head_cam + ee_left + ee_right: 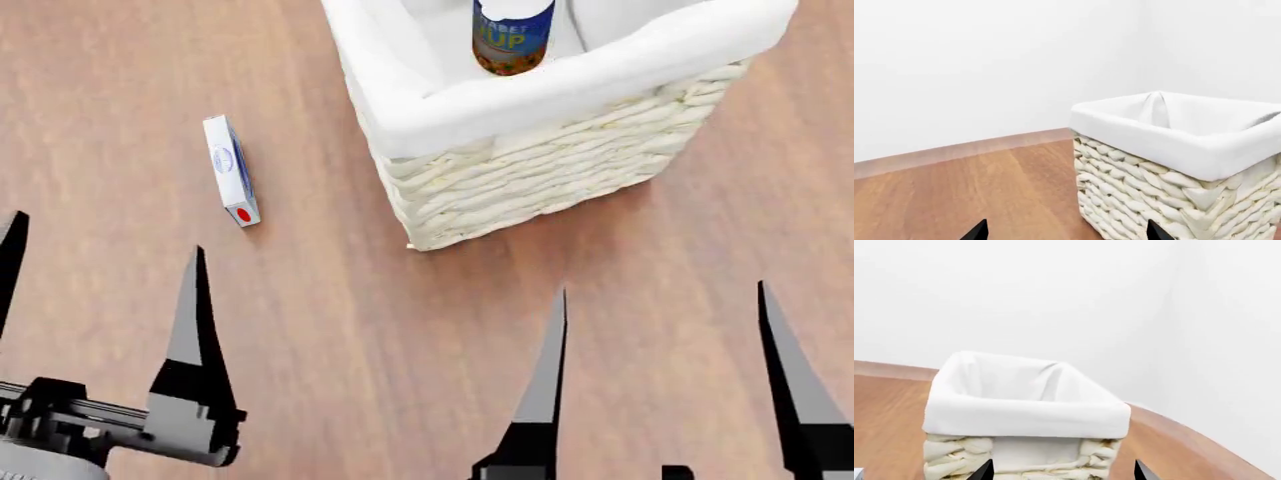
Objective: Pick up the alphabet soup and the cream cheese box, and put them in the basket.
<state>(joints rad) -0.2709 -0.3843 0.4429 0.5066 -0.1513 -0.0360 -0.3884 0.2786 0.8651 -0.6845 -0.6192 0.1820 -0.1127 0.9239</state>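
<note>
The alphabet soup, a blue-labelled can, stands upright inside the basket, a cream wicker box with a white liner. The cream cheese box, thin and white with blue print and a red dot, lies on the wooden floor left of the basket. My left gripper hangs open near the cream cheese box, short of it, with nothing between its fingers. My right gripper is open and empty in front of the basket. The left wrist view shows the basket ahead; the right wrist view shows the basket close up.
A wooden floor spreads under everything. White walls rise behind the basket and meet in a corner. A brown baseboard runs along the floor's far edge.
</note>
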